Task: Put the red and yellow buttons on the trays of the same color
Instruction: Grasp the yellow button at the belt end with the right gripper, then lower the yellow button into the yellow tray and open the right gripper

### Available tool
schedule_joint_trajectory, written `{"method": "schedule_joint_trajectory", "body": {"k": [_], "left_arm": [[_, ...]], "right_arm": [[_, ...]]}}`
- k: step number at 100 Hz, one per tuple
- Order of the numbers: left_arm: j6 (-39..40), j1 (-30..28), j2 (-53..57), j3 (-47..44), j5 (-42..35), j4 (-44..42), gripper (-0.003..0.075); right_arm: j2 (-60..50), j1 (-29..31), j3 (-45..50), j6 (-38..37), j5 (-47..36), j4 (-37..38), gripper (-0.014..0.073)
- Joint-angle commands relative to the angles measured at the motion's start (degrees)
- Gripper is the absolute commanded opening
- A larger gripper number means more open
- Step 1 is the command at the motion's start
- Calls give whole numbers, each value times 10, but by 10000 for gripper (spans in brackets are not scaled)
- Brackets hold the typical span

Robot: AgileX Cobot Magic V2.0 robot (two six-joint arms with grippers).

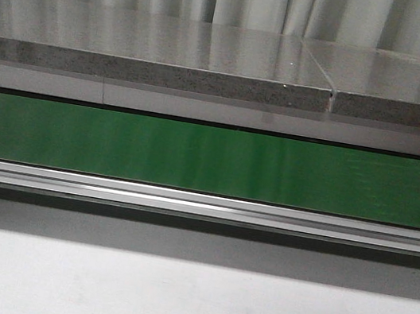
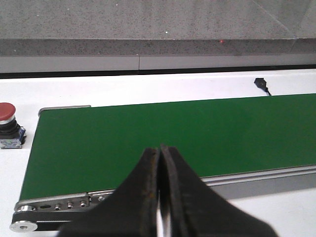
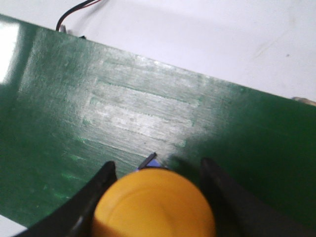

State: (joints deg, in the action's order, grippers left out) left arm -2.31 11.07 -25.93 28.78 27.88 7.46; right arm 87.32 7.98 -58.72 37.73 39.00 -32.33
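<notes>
Item 1. Long green conveyor belt (image 1: 194,156), flat, with an aluminium side rail (image 1: 186,203) along its near edge; it ran across the whole front view, between a grey speckled stone ledge (image 1: 151,73) at 12 o'clock and a white tabletop (image 1: 169,303) at 6 o'clock.

Item 2. Right gripper (image 3: 158,170), black, seen in the front view only as a dark mass at the 3 o'clock edge. Its two fingers (image 3: 96,190) stood on either side of a round yellow push-button (image 3: 154,205) with a domed cap, pressed against the cap's flanks; the gripper was clamped on it. The button hung over the green belt, a blue part of its base peeping out past the cap. Whether the base touched the belt could not be told.

Item 3. Left gripper (image 2: 160,163), black, fingertips brought together with barely a slit between them, holding nothing. It hovered over the near edge of the belt.

Item 4. Round red push-button (image 2: 7,112) on a black and blue base, upright on the white tabletop just beyond the belt's end, at 9 o'clock in the left wrist view, apart from both grippers.

Item 5. Small black cable end (image 2: 261,85) on the white tabletop at 2 o'clock in the same view.
</notes>
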Motion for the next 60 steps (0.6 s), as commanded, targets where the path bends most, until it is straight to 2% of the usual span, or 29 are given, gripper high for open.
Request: {"method": "schedule_joint_trajectory", "body": {"k": [1, 16, 41, 49, 60], "left_arm": [[1, 5, -3, 15, -40, 7, -19], [1, 5, -3, 15, -40, 7, -19], [1, 5, -3, 15, -40, 7, -19], [1, 5, -3, 15, -40, 7, -19], [1, 5, -3, 15, -40, 7, -19]], "right_arm": [[-48, 32, -15, -13, 10, -14, 39], [-98, 101, -13, -83, 42, 33, 39], [-184, 225, 21, -272, 51, 219, 37], [-204, 250, 47, -302, 36, 233, 37], [-218, 266, 84, -305, 10, 234, 37]]}}
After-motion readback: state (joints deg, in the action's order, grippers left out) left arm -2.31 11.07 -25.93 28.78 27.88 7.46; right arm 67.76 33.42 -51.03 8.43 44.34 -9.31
